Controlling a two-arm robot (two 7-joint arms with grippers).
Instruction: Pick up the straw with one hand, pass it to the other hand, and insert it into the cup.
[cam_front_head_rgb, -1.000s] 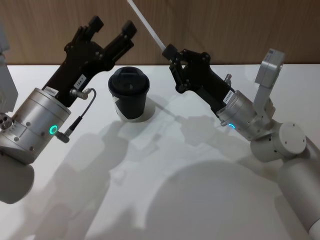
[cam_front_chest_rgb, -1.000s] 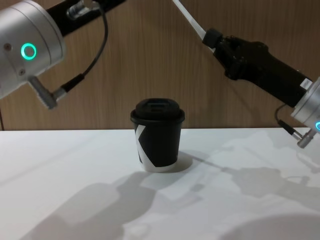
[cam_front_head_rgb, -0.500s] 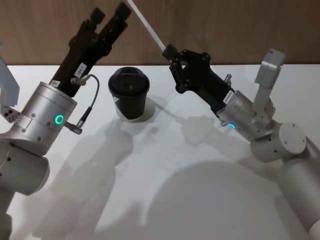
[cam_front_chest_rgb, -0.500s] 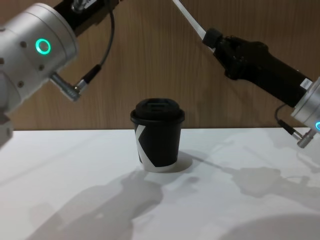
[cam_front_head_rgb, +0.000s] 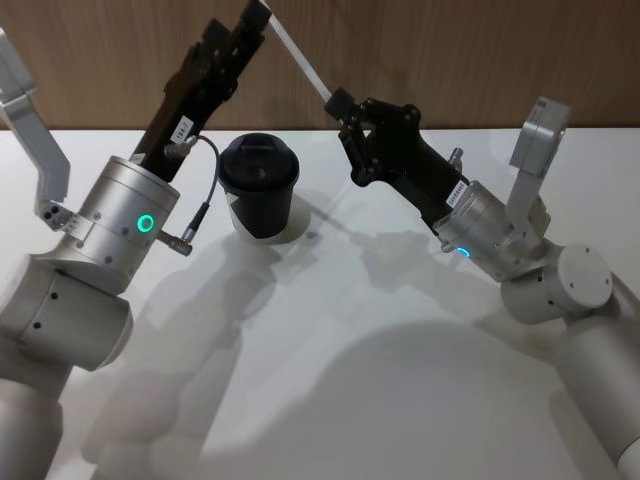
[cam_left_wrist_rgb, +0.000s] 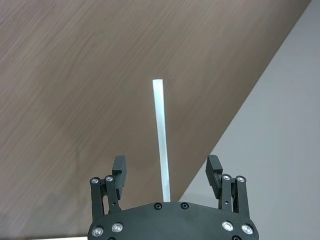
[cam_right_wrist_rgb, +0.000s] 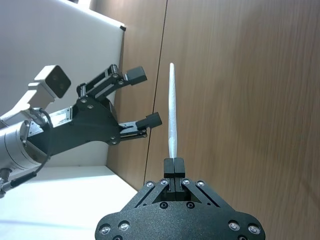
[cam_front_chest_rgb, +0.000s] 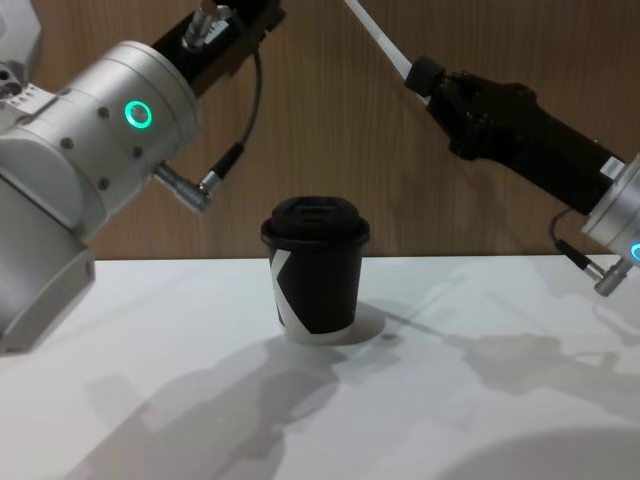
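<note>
My right gripper (cam_front_head_rgb: 338, 104) is shut on the lower end of the white straw (cam_front_head_rgb: 300, 60), holding it slanted up in the air above and behind the black lidded cup (cam_front_head_rgb: 258, 186). My left gripper (cam_front_head_rgb: 240, 20) is open and raised at the straw's upper end. In the left wrist view the straw (cam_left_wrist_rgb: 161, 140) runs up the gap between the two fingers (cam_left_wrist_rgb: 118, 167), touching neither. In the right wrist view the left gripper (cam_right_wrist_rgb: 145, 97) stands open just beside the straw (cam_right_wrist_rgb: 172, 110). The cup (cam_front_chest_rgb: 315, 270) stands upright on the white table (cam_front_chest_rgb: 450, 400).
A wooden wall (cam_front_chest_rgb: 330, 150) runs behind the table's far edge. The left arm's silver body with its green ring light (cam_front_head_rgb: 146, 223) and thin black cable (cam_front_head_rgb: 200, 215) hangs close to the left of the cup. The right arm's silver joints (cam_front_head_rgb: 540, 270) sit at the right.
My left arm has swung right and turned, bringing its open gripper up to the straw's upper end. The right gripper, the straw and the cup have stayed still.
</note>
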